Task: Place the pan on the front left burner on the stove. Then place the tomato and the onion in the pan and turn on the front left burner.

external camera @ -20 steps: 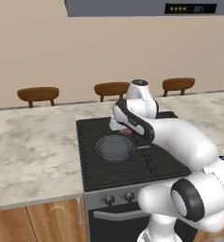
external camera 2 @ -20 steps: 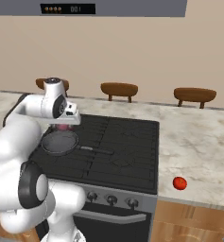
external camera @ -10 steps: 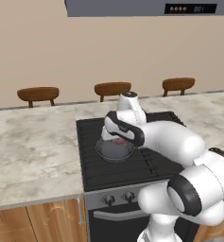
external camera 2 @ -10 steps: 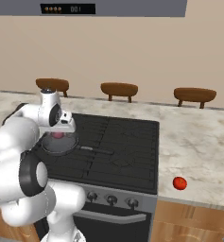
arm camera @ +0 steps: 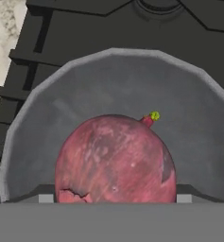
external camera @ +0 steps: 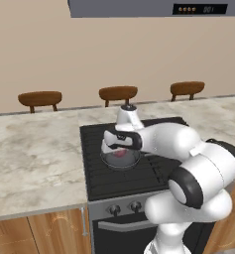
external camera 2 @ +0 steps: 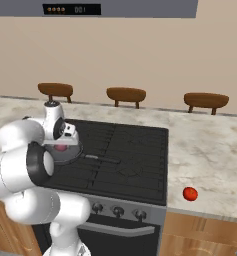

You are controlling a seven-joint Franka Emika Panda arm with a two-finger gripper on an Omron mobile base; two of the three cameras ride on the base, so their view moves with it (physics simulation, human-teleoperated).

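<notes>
Onion (arm camera: 114, 158) is sitting low inside the pan (arm camera: 118, 90) between wide-spread fingers of the gripper (external camera: 120, 149), apparently still gripped; releasing it before lifting straight up is looking safest.

Pinkish onion (arm camera: 114, 159) inside grey pan (arm camera: 85, 90)

Onion (arm camera: 114, 158) seemingly in pan (arm camera: 85, 90); tomato (external camera 2: 190, 193) right of stove (external camera 2: 135, 150)

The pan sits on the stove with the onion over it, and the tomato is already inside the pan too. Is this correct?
Not quite. The tomato is not in the pan; the right base view shows it lying on the counter to the right of the stove. The onion is indeed over the pan.
</notes>
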